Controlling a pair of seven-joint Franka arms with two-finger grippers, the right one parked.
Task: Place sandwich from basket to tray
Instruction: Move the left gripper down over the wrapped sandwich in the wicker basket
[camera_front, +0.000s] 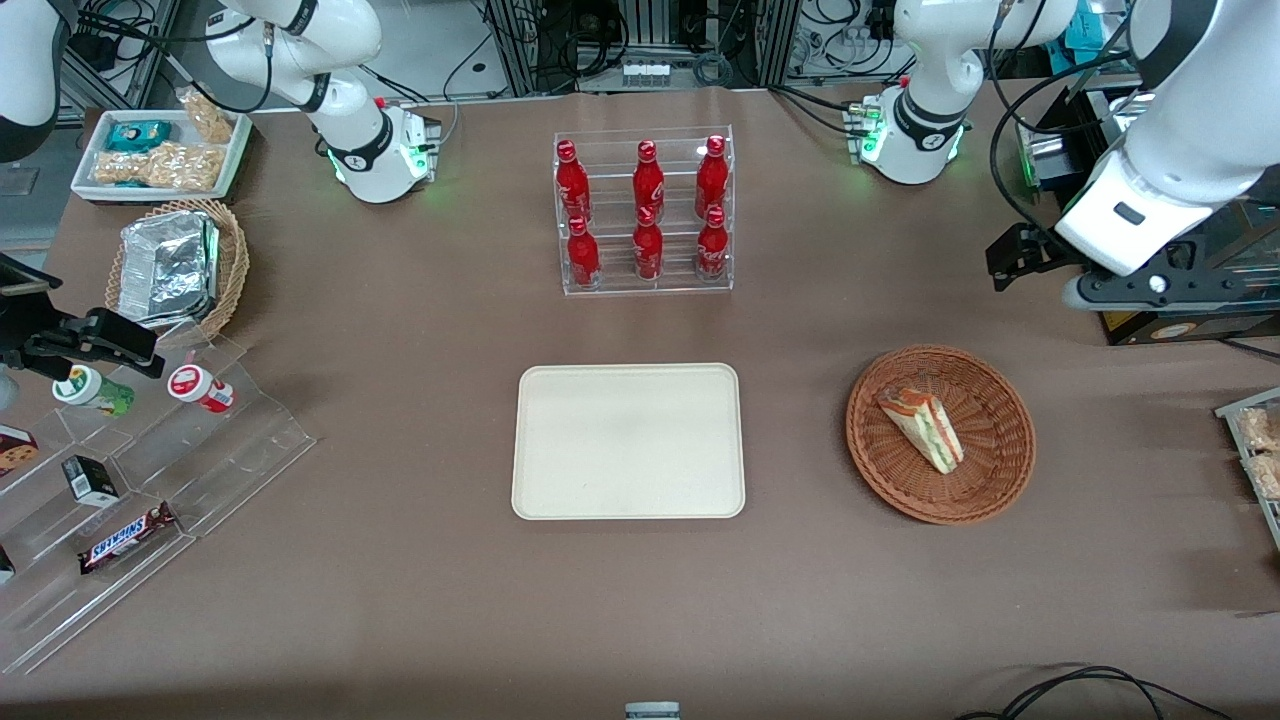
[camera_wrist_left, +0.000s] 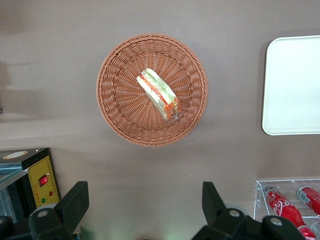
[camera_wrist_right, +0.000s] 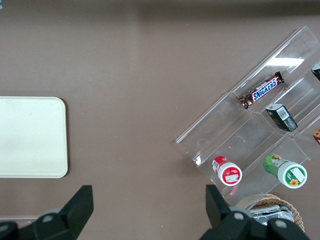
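The sandwich (camera_front: 922, 428) (camera_wrist_left: 159, 95), a wrapped wedge with red and green filling, lies in the round reddish-brown wicker basket (camera_front: 1003, 400) (camera_wrist_left: 117, 102). The cream-white tray (camera_front: 628, 440) (camera_wrist_left: 292, 85) (camera_wrist_right: 30, 137) lies flat and bare at the table's middle, beside the basket. My left gripper (camera_front: 1008, 262) (camera_wrist_left: 145, 200) hangs high over the table, farther from the front camera than the basket and a little toward the working arm's end. It is open, its two dark fingers (camera_wrist_left: 75, 202) are spread wide, and only bare table shows between them.
A clear rack of red bottles (camera_front: 645, 210) (camera_wrist_left: 287, 205) stands farther back than the tray. A stepped acrylic shelf with snacks (camera_front: 130, 480), a tan basket with foil (camera_front: 180, 265) and a small snack tray (camera_front: 160, 150) sit toward the parked arm's end. A yellow-panelled box (camera_wrist_left: 42, 180) is near the gripper.
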